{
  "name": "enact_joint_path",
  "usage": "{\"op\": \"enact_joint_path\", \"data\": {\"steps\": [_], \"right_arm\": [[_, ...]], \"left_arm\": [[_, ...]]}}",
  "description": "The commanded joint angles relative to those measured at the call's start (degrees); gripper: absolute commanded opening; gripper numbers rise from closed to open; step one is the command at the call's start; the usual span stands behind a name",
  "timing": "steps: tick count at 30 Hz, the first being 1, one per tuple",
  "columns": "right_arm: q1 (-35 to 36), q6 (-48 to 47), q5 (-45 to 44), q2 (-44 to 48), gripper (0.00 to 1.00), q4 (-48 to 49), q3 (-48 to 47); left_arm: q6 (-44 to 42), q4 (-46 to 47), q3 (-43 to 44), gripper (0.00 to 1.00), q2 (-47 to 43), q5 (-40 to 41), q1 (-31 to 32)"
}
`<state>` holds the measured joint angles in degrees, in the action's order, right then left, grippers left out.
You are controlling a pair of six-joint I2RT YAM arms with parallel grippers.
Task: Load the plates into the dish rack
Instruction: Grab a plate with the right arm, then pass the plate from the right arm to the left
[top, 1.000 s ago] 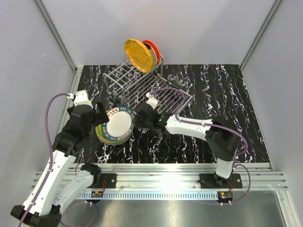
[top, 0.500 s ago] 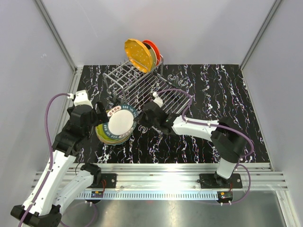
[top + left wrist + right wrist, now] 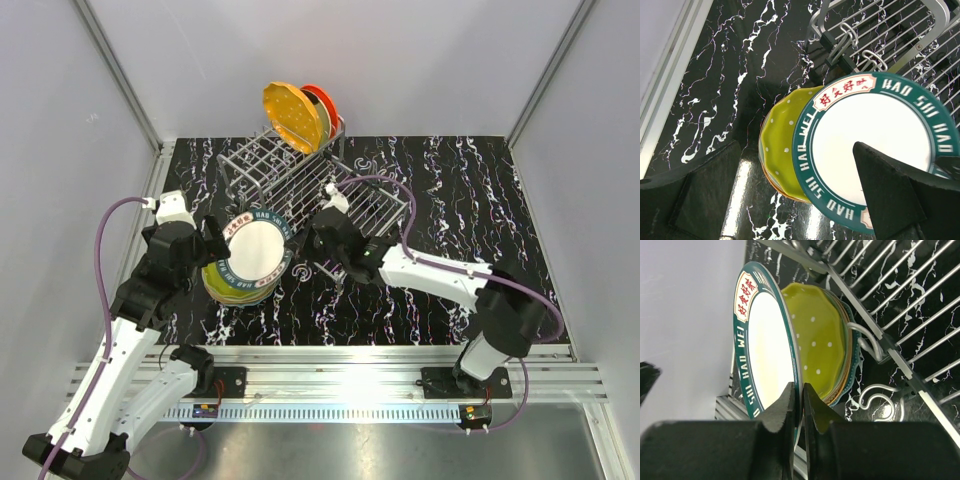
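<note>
My right gripper is shut on the rim of the teal-rimmed white plate and holds it tilted up off the stack of plates. In the right wrist view the jaws pinch that plate's edge, with the dotted yellow-green plate on top of the stack behind it. My left gripper is open at the stack's left side, with nothing between its fingers. The dish rack holds a dotted orange plate and a red-orange plate upright.
The rack's flat grid tray lies just behind my right wrist; its wire hooks sit close to the stack. The black marbled table extends to the right. Grey walls enclose the table on three sides.
My right gripper has lifted the teal-rimmed plate's right edge higher and shifted it slightly toward the rack. My left arm has not moved.
</note>
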<state>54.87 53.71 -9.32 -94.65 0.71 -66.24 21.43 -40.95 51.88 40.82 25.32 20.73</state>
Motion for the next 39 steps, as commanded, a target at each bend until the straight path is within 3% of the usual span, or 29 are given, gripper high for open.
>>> {"op": "enact_joint_path", "data": {"steps": [1, 14, 25, 39], "right_arm": [[-0.2, -1.9, -0.2, 6.1, 0.0, 2.6, 0.8], [-0.6, -3.6, -6.2, 18.4, 0.0, -3.5, 6.6], [-1.3, -2.0, -6.8, 26.8, 0.0, -2.9, 11.5], [-1.9, -0.7, -5.4, 37.3, 0.0, 6.2, 20.3]], "left_arm": [[-0.2, 2.6, -0.2, 0.99, -0.8, 0.5, 0.2], [-0.3, 2.9, 0.3, 0.99, -0.1, -2.6, 0.2], [0.2, 4.1, 3.8, 0.99, 7.5, -31.7, 0.2], [7.3, 12.0, 0.9, 0.96, 8.8, -48.7, -0.6]]}}
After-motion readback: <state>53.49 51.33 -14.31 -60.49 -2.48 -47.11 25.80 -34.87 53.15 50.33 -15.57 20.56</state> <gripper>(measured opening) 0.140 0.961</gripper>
